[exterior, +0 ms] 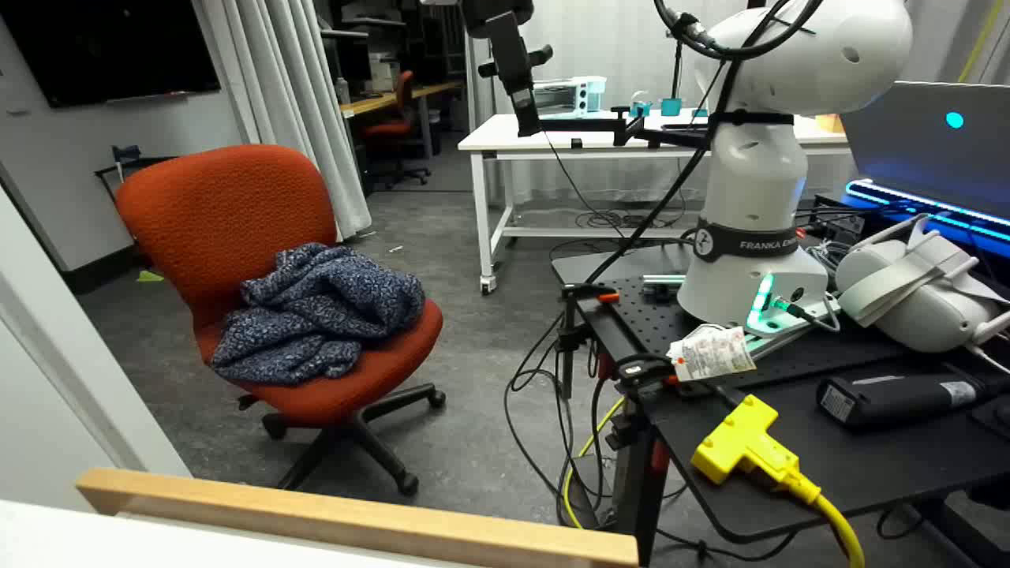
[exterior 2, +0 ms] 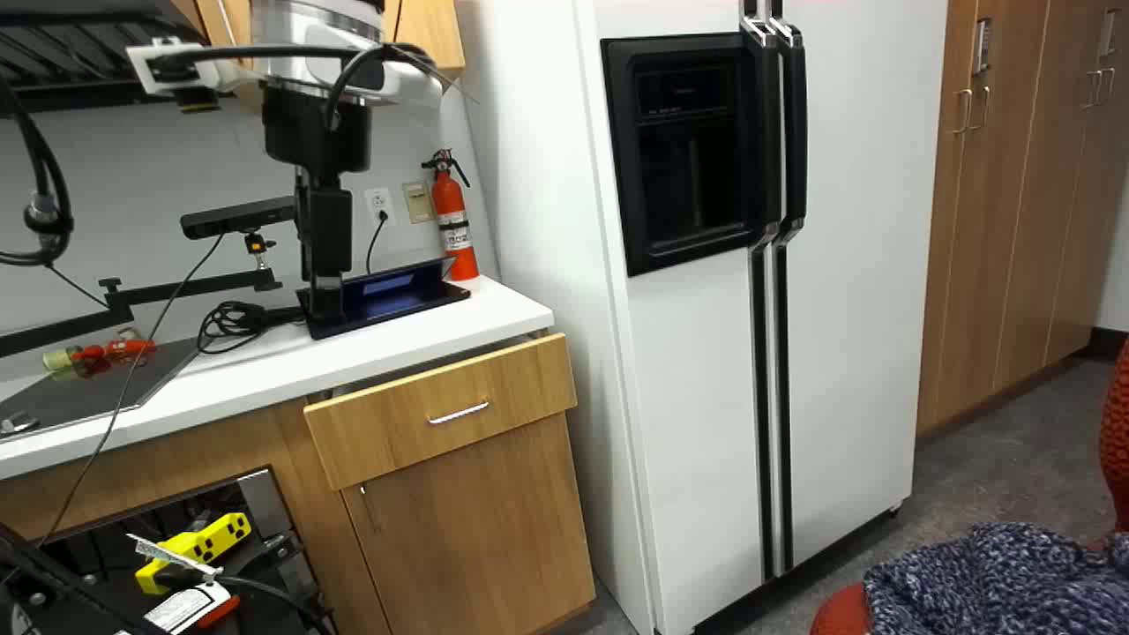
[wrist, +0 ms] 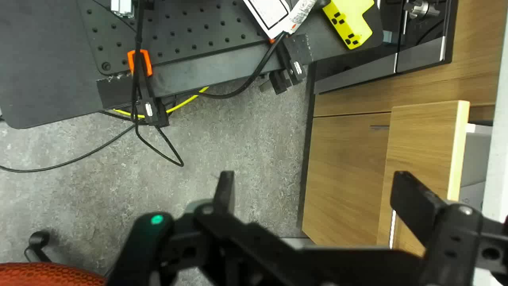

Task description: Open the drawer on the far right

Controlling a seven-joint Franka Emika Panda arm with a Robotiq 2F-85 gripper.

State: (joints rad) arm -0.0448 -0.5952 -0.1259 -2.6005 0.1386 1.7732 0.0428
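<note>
The drawer (exterior 2: pixel 445 414) has a light wood front and a thin silver handle (exterior 2: pixel 459 413). It stands partly open, with a dark gap between its front and the white counter. In the wrist view the drawer front (wrist: pixel 422 147) juts out at the right, with a pale inner wall behind it; the handle (wrist: pixel 392 229) shows partly beside the right finger. In an exterior view its wooden top rim (exterior: pixel 355 517) crosses the bottom. My gripper (wrist: pixel 313 176) is open and empty, pointing down above the floor and drawer front, apart from the handle. It shows in both exterior views (exterior: pixel 527 122) (exterior 2: pixel 326 304).
A white counter (exterior 2: pixel 265 375) carries a tablet (exterior 2: pixel 388 295) and cables. A white fridge (exterior 2: pixel 794 353) stands beside the drawer cabinet. The black robot table (wrist: pixel 47 71) holds a yellow power splitter (wrist: pixel 349 22). An orange chair (exterior: pixel 237 221) bears a dark cloth (exterior: pixel 316 315).
</note>
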